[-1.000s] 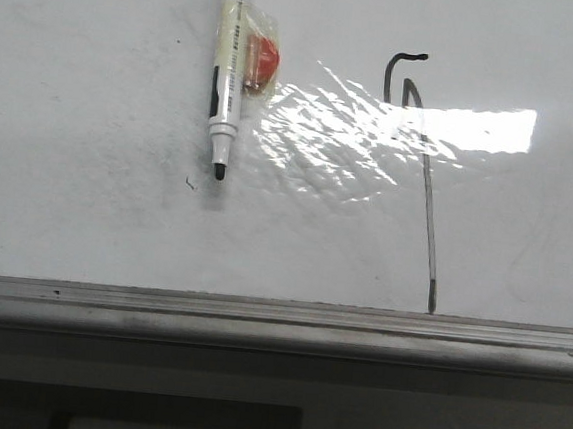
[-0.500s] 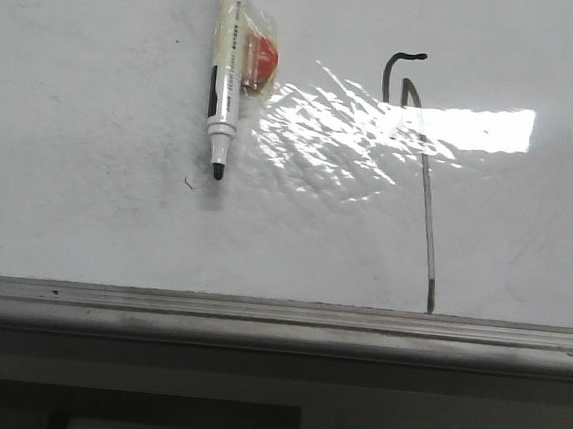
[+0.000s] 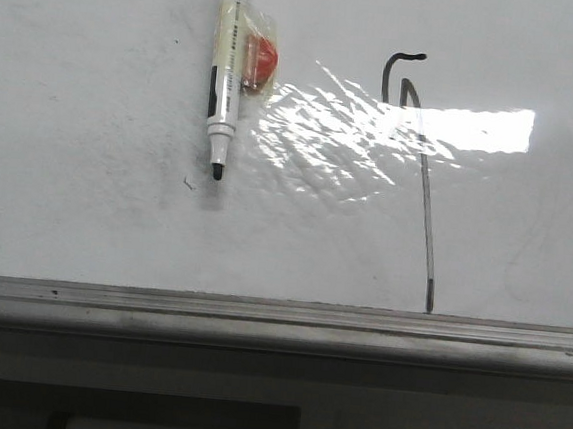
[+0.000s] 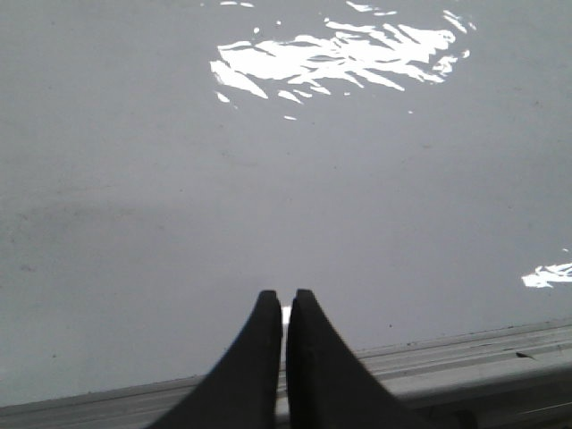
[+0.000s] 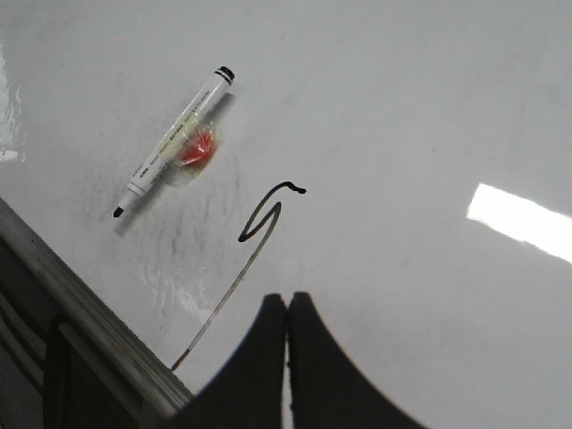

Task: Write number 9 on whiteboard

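Note:
The whiteboard (image 3: 85,227) is glossy white with glare. The number 9 (image 3: 426,187) is a thin dark-grey line with a small hooked loop on top and a long tail reaching the grey rail (image 3: 257,317). It also shows in the right wrist view (image 5: 255,237). A white marker (image 3: 225,89) with a black tip lies on the board, taped to a red piece (image 3: 263,60); it also shows in the right wrist view (image 5: 170,152). My left gripper (image 4: 285,297) is shut and empty above the board's edge. My right gripper (image 5: 288,299) is shut and empty, beside the 9's tail.
A tiny dark scratch mark (image 3: 189,182) sits left of the marker tip. Bright glare (image 3: 374,127) covers the board's middle. A dark gap lies below the rail (image 3: 251,392). Neither gripper shows in the front view.

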Controlling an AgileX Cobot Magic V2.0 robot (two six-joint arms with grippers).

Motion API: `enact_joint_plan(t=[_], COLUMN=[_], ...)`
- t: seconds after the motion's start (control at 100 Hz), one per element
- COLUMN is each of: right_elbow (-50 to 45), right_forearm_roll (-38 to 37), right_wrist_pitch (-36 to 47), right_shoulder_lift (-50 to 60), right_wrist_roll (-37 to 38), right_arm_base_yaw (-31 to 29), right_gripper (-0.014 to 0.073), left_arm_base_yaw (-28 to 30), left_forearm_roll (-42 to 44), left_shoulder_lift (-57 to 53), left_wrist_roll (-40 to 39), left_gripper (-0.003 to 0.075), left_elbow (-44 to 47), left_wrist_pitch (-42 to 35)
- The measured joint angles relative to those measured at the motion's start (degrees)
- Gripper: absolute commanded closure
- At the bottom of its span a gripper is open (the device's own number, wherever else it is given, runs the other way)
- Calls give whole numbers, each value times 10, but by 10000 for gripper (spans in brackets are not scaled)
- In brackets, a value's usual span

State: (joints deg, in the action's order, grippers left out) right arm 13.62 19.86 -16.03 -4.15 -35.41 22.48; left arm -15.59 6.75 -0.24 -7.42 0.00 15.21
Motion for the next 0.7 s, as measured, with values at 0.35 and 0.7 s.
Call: enact_joint_plan(t=[0.35, 0.7], right_elbow=[-91, -143], right_forearm_roll=[-99, -218], right_wrist_pitch=[17, -26], right_shoulder_lift=[2, 45], right_wrist_roll=[83, 203], right_arm_base_yaw=[-41, -184], right_gripper=[655, 655], left_arm_base_yaw=[0, 0], left_forearm_roll=[0, 0], left_shoulder_lift=[0, 0], left_wrist_roll=[0, 0], left_gripper=[741, 741], left_elbow=[0, 0], left_wrist_pitch=[0, 1])
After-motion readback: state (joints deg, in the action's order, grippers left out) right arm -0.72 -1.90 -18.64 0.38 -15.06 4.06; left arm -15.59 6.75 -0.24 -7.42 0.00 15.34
